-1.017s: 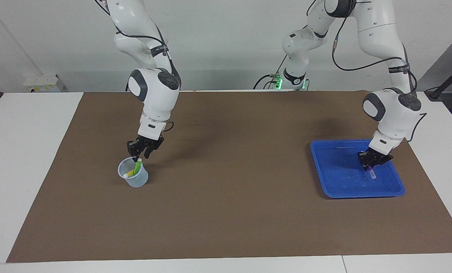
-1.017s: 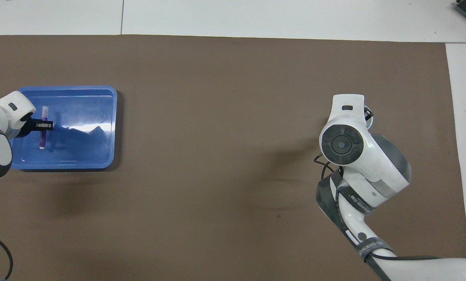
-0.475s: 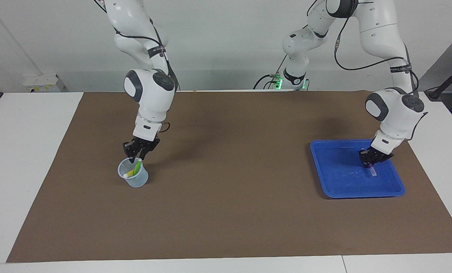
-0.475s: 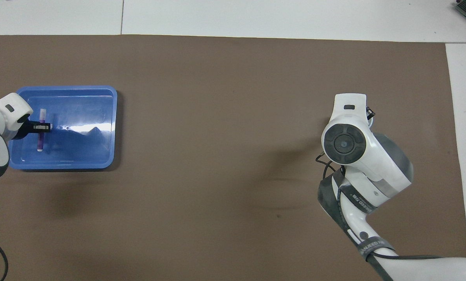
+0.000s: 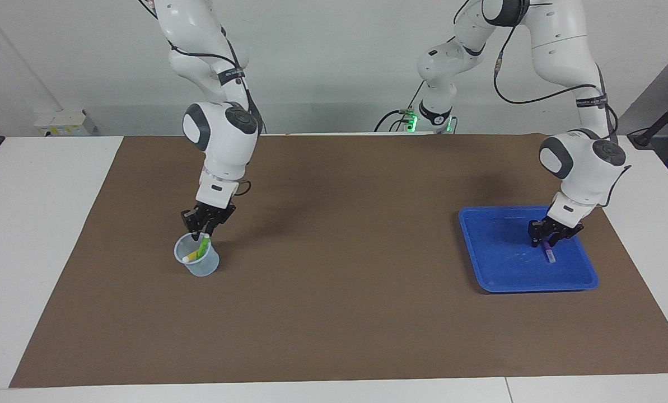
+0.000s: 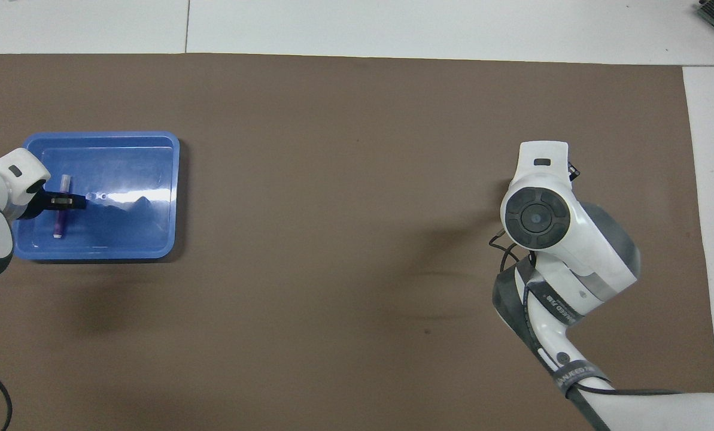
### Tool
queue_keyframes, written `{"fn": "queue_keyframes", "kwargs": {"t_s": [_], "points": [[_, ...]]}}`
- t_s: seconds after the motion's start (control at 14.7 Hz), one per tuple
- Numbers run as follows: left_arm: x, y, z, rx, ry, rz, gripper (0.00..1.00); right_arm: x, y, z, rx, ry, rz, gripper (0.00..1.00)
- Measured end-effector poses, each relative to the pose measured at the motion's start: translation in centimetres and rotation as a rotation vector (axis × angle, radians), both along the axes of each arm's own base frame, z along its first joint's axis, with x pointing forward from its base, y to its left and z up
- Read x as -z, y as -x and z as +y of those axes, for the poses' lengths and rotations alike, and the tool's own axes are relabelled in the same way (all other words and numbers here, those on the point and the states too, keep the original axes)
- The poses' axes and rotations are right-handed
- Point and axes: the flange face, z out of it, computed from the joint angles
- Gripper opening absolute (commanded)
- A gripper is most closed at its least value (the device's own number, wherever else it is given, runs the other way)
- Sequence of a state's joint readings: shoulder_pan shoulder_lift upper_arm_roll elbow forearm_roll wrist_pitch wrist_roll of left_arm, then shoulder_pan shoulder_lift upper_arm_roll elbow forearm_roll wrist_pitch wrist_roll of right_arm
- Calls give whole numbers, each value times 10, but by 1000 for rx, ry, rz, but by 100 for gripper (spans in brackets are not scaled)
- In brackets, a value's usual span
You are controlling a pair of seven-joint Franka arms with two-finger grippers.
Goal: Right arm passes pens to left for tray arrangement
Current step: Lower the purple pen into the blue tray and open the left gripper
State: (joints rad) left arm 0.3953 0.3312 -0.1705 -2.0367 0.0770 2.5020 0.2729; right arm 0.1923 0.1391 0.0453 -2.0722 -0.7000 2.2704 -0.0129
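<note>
shiny blue tray (image 5: pixel 493 268), slim purple pen (image 5: pixel 549 254)

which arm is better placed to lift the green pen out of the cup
Right: its claw hangs directly over the slim green marker pen in the small translucent cup. The left claw is over the shallow blue plastic tray.

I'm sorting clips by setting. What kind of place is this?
Probably a robotics lab bench: two white arms mounted at a table covered by a brown mat, bare walls, trailing cables, and only simple props: a blue tray and a cup of pens.
</note>
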Motion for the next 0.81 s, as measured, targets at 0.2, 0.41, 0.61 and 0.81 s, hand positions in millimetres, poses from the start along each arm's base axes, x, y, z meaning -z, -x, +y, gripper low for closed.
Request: {"fn": "queue_keyframes", "kwargs": {"t_s": [0.2,0.41,0.61,0.81], "points": [[2,1,-1,0,1,3,100,0,0,1,-6,-6,-6,38],[0,-1,-2,2,-1,-10,100,0,0,2,-9,-9,-8,37],[-2,-2,-4,7,-1,-18,100,2,0,2,-14,-14,-10,34],[-5,-3,-4,7,-3,-24,100,3,1,2,-15,-15,-10,34]]}}
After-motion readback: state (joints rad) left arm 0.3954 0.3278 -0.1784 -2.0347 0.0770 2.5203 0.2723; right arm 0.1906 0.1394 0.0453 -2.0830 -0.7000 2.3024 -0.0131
